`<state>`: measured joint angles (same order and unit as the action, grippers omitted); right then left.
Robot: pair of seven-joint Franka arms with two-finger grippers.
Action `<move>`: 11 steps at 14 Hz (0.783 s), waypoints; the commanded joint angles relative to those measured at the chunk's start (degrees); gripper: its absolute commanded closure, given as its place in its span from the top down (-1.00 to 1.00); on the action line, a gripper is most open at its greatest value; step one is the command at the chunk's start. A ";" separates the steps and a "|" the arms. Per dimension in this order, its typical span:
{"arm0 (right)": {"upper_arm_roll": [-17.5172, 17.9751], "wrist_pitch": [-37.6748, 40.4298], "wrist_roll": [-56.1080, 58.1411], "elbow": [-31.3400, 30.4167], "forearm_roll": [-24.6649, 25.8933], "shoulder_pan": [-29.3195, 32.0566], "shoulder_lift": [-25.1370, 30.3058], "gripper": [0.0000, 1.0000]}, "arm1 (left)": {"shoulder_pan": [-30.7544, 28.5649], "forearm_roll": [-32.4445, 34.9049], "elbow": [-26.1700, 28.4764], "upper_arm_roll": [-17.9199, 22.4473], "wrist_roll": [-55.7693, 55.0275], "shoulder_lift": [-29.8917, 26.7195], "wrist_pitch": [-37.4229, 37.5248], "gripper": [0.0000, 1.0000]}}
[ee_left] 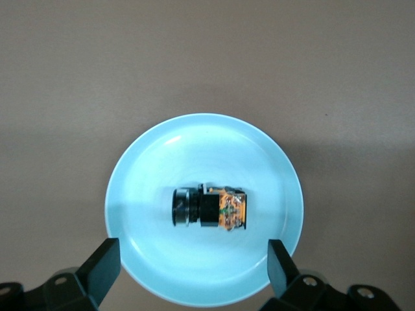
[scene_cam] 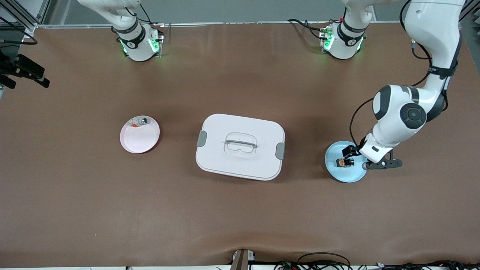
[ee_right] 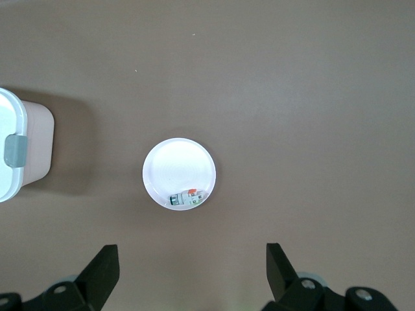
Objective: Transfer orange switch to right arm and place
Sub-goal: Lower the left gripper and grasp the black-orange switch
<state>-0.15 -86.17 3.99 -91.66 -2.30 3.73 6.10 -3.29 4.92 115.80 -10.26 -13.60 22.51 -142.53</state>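
The orange switch (scene_cam: 342, 162) (ee_left: 211, 208), a tiny black block with an orange end, lies on its side on the light blue plate (scene_cam: 347, 175) (ee_left: 194, 149) at the left arm's end of the table. Low over that plate hangs my left gripper (scene_cam: 349, 155) (ee_left: 194, 256), open, its fingers (ee_left: 104, 262) spread wide and apart from the switch. High over the right arm's end of the table, my right gripper (ee_right: 192, 259) is open with nothing in it; the front view shows it at its left edge.
A pink plate (scene_cam: 139, 141) (ee_right: 178, 165) toward the right arm's end holds a small white-green-red piece (scene_cam: 139, 121) (ee_right: 185, 197). A white lidded box (scene_cam: 225, 129) (ee_right: 13, 175) with grey clasps sits mid-table between the plates. Cables run along the table's near edge.
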 commanded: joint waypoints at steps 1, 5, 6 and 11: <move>0.95 -0.23 0.32 -0.54 -0.16 1.01 0.85 1.00 | -0.05 1.32 0.22 -0.11 0.06 2.87 -4.76 1.00; 0.95 -0.23 0.32 -0.54 -0.16 1.01 0.85 1.00 | 0.12 1.32 0.13 -0.02 0.07 6.05 -8.11 1.00; 0.95 -0.14 0.32 -0.54 -0.16 1.01 0.94 1.00 | 0.04 2.19 0.13 -0.02 0.07 6.49 -8.20 1.00; 0.95 -0.14 0.32 -0.54 -0.16 1.01 0.94 1.00 | -0.23 3.52 0.04 -0.02 0.07 8.95 -9.78 1.00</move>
<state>0.05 -86.17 3.99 -91.66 -2.30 3.73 6.10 -3.30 7.22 115.95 -10.25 -13.44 30.63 -150.80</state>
